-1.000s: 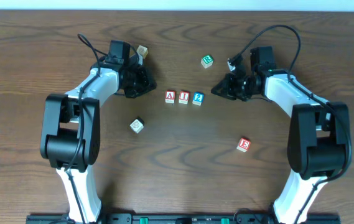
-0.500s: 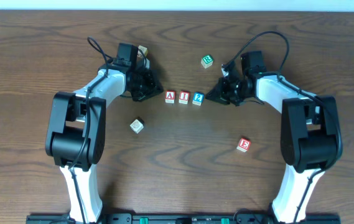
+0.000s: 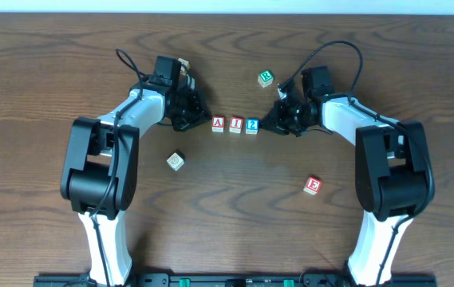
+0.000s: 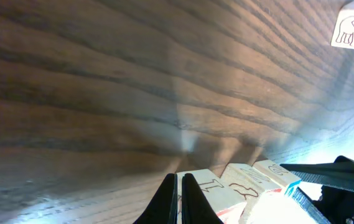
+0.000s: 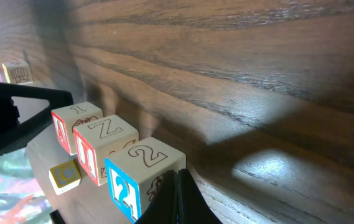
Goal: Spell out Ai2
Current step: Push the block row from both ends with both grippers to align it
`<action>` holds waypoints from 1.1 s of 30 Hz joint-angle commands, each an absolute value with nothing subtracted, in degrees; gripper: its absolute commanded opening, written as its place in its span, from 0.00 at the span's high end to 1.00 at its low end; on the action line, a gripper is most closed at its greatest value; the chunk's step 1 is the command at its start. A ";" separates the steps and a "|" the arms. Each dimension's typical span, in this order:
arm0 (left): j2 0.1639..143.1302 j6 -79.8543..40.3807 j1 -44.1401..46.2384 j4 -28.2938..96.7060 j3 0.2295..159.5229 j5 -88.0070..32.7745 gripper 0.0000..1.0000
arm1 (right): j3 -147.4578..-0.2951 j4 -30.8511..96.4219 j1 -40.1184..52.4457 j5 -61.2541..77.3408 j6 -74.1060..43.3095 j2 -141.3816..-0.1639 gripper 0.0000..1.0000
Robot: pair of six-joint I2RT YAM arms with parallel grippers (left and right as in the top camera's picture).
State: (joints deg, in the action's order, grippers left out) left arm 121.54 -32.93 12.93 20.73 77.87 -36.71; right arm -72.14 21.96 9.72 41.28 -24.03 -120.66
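The red "A" cube (image 3: 218,123), red "I" cube (image 3: 235,123) and blue "2" cube (image 3: 252,124) stand in a row with small gaps at the table's middle, reading A, I, 2. My left gripper (image 3: 204,120) is shut and empty, its tips against the A cube's left side (image 4: 217,194). My right gripper (image 3: 266,125) is shut and empty, its tips against the 2 cube's right side (image 5: 142,169). The right wrist view also shows the I cube (image 5: 105,145) and the A cube (image 5: 71,123) behind the 2 cube.
A green-edged cube (image 3: 266,77) lies behind the row on the right. The red "E" cube (image 3: 313,185) lies at front right. A beige cube (image 3: 176,160) lies at front left. Another cube (image 3: 183,65) sits behind the left arm.
Both shut grippers have moved inward to the two ends of the row. The 2 cube has shifted slightly left, closer to the I cube.
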 commanded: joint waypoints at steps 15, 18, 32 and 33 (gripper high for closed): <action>122.61 -34.98 13.54 21.15 78.15 -36.67 0.94 | -72.16 21.56 11.33 41.36 -26.15 -121.51 0.99; 122.61 -36.05 13.58 21.87 78.15 -36.67 0.94 | -72.16 21.54 11.33 41.36 -26.15 -121.51 0.99; 122.61 -40.36 14.72 22.04 78.15 -35.79 0.94 | -72.16 20.56 11.33 42.06 -26.39 -121.51 0.99; 122.61 -40.49 14.74 22.04 78.15 -35.79 0.94 | -72.16 20.51 11.33 42.06 -26.79 -121.51 0.98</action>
